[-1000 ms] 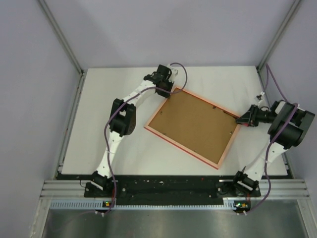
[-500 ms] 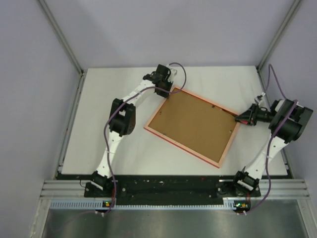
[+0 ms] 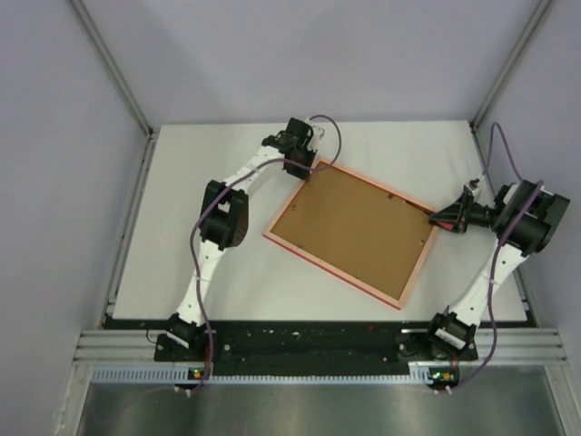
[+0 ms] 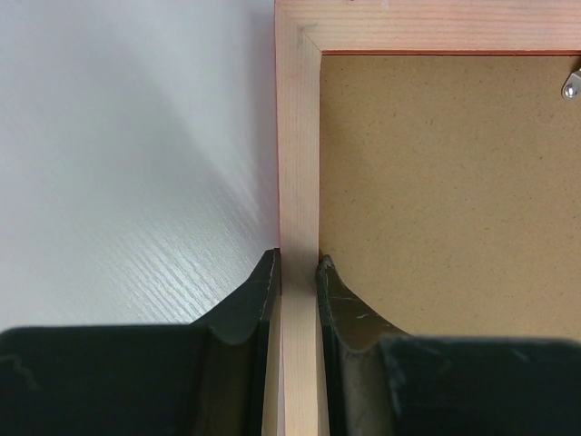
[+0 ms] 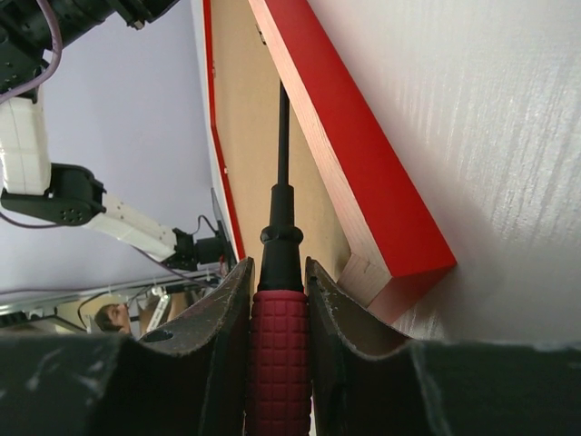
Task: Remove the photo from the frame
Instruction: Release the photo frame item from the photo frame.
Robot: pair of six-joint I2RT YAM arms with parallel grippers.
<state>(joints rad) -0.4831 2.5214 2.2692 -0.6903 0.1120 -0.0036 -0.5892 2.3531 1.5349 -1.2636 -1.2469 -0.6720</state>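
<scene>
The frame (image 3: 349,232) lies face down and askew on the white table (image 3: 182,236), its brown back up inside a reddish rim. The photo is hidden under the back. My left gripper (image 3: 304,163) is shut on the frame's rail at its far corner; in the left wrist view the fingers (image 4: 259,291) pinch the pale wooden rail (image 4: 298,136). My right gripper (image 3: 451,218) is at the frame's right corner, shut on a red-handled screwdriver (image 5: 280,300). Its black shaft (image 5: 282,136) reaches over the brown back just inside the red rim (image 5: 363,163).
A small metal tab (image 4: 572,86) sits on the brown back near the far rail. Grey walls with metal posts (image 3: 113,68) enclose the table on three sides. A black rail (image 3: 309,341) runs along the near edge between the arm bases.
My right arm has shifted a little, its elbow moving toward the far side, with the screwdriver tip staying at the frame's right corner. The frame and left arm have not visibly moved.
</scene>
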